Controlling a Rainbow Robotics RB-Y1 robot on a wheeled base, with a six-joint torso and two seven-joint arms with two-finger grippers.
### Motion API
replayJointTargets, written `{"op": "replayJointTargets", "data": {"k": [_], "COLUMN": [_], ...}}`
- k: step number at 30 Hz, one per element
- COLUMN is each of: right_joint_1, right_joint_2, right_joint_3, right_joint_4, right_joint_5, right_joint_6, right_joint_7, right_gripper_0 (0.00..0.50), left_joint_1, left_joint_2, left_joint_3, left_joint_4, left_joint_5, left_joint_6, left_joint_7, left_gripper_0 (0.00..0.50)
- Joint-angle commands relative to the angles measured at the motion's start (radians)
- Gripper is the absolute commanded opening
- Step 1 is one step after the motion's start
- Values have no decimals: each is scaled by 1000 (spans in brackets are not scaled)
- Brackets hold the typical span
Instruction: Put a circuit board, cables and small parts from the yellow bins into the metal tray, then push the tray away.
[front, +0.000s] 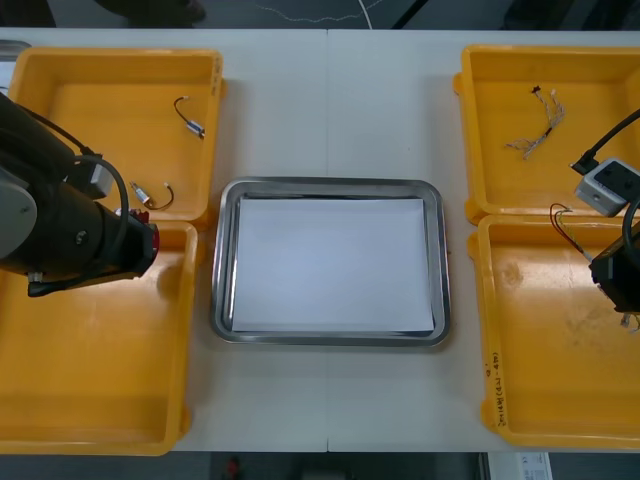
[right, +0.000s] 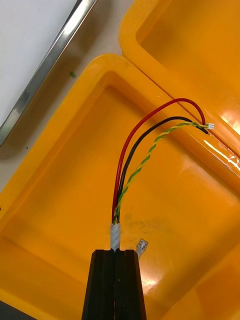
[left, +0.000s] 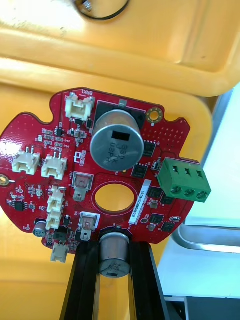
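My left gripper (left: 114, 247) is shut on a round red circuit board (left: 100, 170), its fingers pinching the rim at a silver cylinder. The board hangs over the edge between the two left yellow bins, and its red edge (front: 152, 238) peeks out under the left arm. My right gripper (right: 115, 252) is shut on a cable (right: 135, 155) of red, black and twisted yellow-green wires above the near right bin (right: 60, 165). That gripper (front: 612, 272) sits at the right edge of the front view, with the wires (front: 562, 222) curving out from it. The metal tray (front: 225, 262), white inside, lies between the bins.
The far left bin (front: 110, 80) holds a black cable (front: 190, 115) and small metal parts (front: 150, 193). A thin cable (front: 538, 125) lies in the far right bin (front: 500, 170). The near left bin (front: 90, 380) and near right bin (front: 550, 350) have bare floors. The tray's corner (left: 200, 239) is beside the board.
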Motion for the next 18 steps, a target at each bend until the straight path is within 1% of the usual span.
{"op": "replayJointTargets", "data": {"k": [1,6,10,13,18], "right_joint_1": [-22,-22,-22,-22,-22], "right_joint_2": [-32,-32,-32,-32,-32], "right_joint_3": [8,8,8,8,8], "right_joint_4": [-29,-29,-29,-29,-29], "right_joint_5": [2,5,6,8,11], "right_joint_6": [4,4,4,4,4], "right_joint_7": [50,50,50,50,50], "right_gripper_0": [0,0,0,0,0], "left_joint_1": [-108,-168,-236,-291,-386], "left_joint_2": [21,-13,-51,-87,-156], "left_joint_3": [-91,-152,-226,-285,-391], "left_joint_4": [-19,-2,16,50,131], "left_joint_5": [4,8,8,8,-12], "left_joint_6": [10,10,10,10,10], "left_joint_7": [79,112,184,233,304], "left_gripper_0": [0,0,0,0,0]}}
